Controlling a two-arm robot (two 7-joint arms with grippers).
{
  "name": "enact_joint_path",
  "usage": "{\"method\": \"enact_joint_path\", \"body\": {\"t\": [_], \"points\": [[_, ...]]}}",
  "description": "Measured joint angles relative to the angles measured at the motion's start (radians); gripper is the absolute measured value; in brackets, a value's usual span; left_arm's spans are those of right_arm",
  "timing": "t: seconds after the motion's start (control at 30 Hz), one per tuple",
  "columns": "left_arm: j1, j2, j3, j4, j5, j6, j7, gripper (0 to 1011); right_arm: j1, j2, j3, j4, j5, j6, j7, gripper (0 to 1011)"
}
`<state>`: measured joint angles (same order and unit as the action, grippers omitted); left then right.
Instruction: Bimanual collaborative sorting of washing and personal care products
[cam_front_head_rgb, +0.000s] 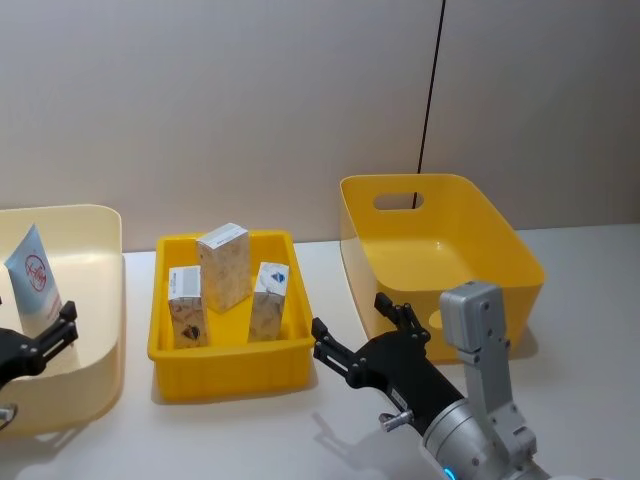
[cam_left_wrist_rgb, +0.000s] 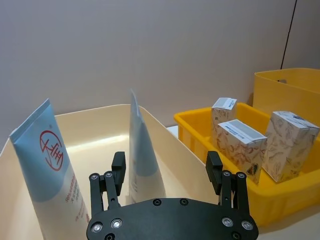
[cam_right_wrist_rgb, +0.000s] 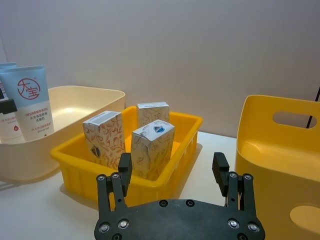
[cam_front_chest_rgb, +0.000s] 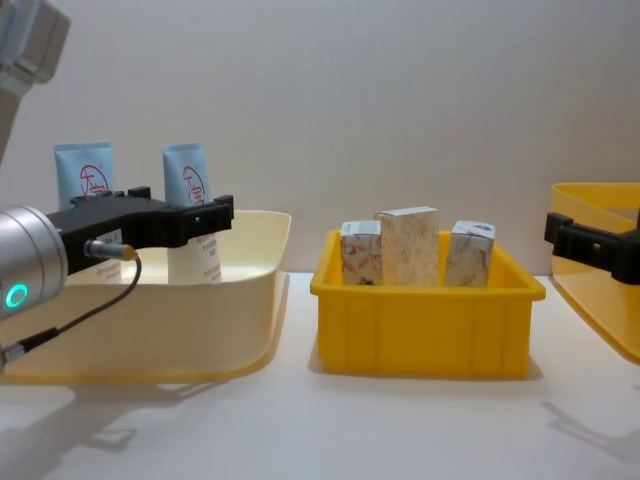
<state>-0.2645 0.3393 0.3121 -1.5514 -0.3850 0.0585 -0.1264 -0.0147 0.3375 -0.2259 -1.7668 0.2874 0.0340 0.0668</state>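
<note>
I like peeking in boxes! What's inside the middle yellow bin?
Three whitish cartons stand upright in the middle yellow bin: one at the back, two nearer the front. The floor under them is covered, so anything small there is hidden.

The right gripper sits low over the near part of the white table, its two black fingers spread wide with nothing between them. Just beyond it, a shallow yellow tray holds three upright patterned cartons, standing close together. Left of the tray is a cream bin with a light-blue-and-white tube upright in it, its red round logo facing out. A second tube is partly hidden beside the first. At the right stands a deep yellow bin with a handle slot.
</note>
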Motion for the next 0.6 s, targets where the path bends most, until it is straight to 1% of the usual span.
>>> {"method": "enact_joint_path", "body": {"t": [0.33,0.6], "points": [[-0.023,-0.015,-0.027,0.032,-0.024,0.022,-0.011,1002,0.000,0.000,0.000,0.000,0.000,0.000,0.000,1001],[-0.043,-0.024,-0.031,0.058,-0.037,0.028,-0.040,1002,0.000,0.000,0.000,0.000,0.000,0.000,0.000,1001]]}}
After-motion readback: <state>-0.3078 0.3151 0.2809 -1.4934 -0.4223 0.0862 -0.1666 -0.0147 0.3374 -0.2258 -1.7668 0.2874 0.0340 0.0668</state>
